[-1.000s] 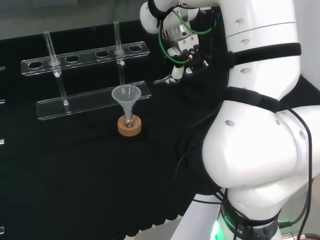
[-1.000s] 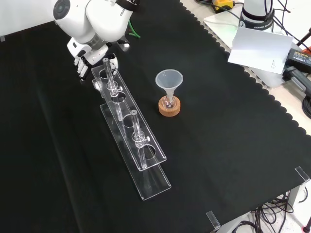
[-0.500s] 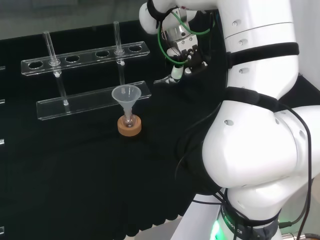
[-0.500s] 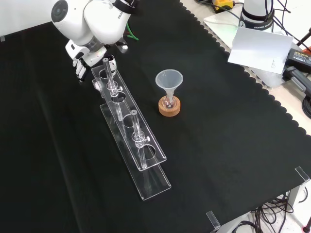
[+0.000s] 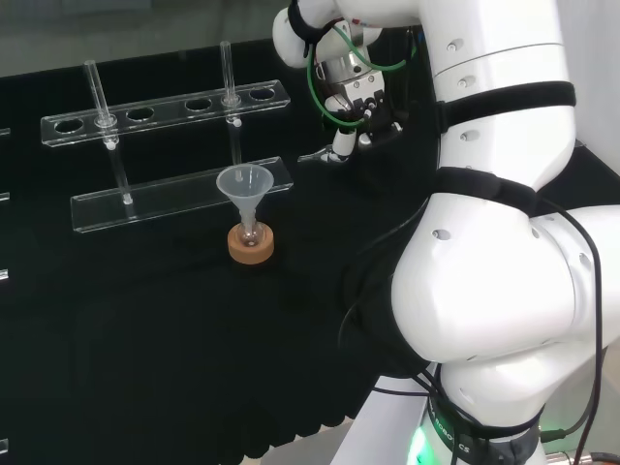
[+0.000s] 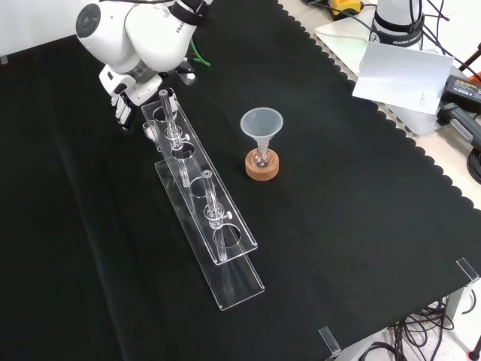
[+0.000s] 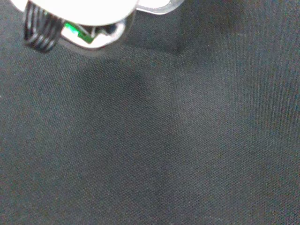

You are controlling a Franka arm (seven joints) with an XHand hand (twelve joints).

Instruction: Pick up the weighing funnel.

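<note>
Table [image 6: 338,248]: covered in black cloth, with a scalloped edge on the right of the front view.
Rack [image 6: 225,244]: clear test-tube rack running from the near edge away toward the hand, with round holes along its upper plate.
Tubes: two glass tubes stand upright in the rack, one toward the near end and one toward the far end [image 6: 171,120].
Funnel [image 6: 261,124]: mouth up, to the right of the rack in the front view, its stem in a small flask [image 6: 261,156].
Cork ring [image 6: 261,167]: under the flask, on the cloth.
Weighing funnel [image 6: 148,130]: small clear piece low at the cloth, just beside the rack's far end and just below the hand; in the head view [image 5: 317,154] it lies just right of the rack.
Hand [image 6: 124,99]: pointing down over the cloth close to the weighing funnel; I cannot tell whether it is open, closed or touching the piece.
Arm [image 6: 154,37]: white link above the hand.
</note>
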